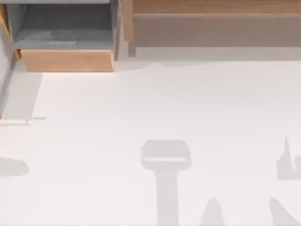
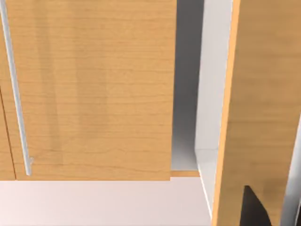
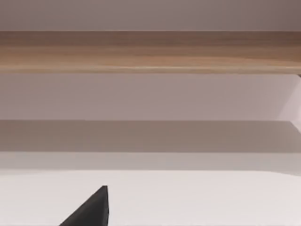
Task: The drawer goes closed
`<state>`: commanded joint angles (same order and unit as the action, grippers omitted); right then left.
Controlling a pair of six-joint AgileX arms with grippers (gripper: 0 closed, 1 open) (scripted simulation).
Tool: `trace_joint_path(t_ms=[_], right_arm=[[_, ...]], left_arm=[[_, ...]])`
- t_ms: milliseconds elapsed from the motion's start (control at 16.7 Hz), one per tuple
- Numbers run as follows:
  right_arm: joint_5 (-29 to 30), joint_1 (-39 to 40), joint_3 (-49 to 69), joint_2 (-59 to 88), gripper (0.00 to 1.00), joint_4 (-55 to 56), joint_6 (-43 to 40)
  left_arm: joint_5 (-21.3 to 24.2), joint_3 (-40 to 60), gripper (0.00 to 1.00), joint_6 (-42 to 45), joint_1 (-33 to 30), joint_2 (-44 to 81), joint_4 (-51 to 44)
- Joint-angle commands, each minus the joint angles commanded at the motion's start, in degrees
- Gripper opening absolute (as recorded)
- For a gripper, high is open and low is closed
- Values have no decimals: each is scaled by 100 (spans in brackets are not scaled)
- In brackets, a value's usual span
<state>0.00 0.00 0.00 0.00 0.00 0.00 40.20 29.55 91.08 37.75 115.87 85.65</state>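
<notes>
The drawer (image 1: 68, 60) stands pulled out at the far left edge in the top view. The fixed cabinet's light tan front panel faces the table's middle, and its grey inner floor (image 1: 63, 30) lies open behind the panel. In the left wrist view a dark part of my left gripper (image 2: 254, 209) shows close to tan wooden panels. One of these panels carries a slim metal bar handle (image 2: 16, 94); I cannot tell whether it is the drawer's front. A dark part of my right gripper (image 3: 91, 212) hangs over the white table, facing the long shelf.
A long wide wooden shelf (image 1: 216, 14) with a brown-grey recess runs along the back right. The white table (image 1: 155, 103) spreads in front of both. Grey shadows of the arms lie near its front edge. The drawer's pale side borders the far left.
</notes>
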Motion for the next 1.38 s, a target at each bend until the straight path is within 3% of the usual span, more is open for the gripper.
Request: trace_joint_path(t_ms=[540,1140,1380], right_arm=[[0,0,0,0,100,0,0],[0,0,0,0,100,0,0],[0,0,0,0,100,0,0]], left_arm=[[-19,12,0,-20,1,72,-68],[-676,1237,0,-45,-668,564,-745],[-678,1215,0,-58,-646,584,-775]])
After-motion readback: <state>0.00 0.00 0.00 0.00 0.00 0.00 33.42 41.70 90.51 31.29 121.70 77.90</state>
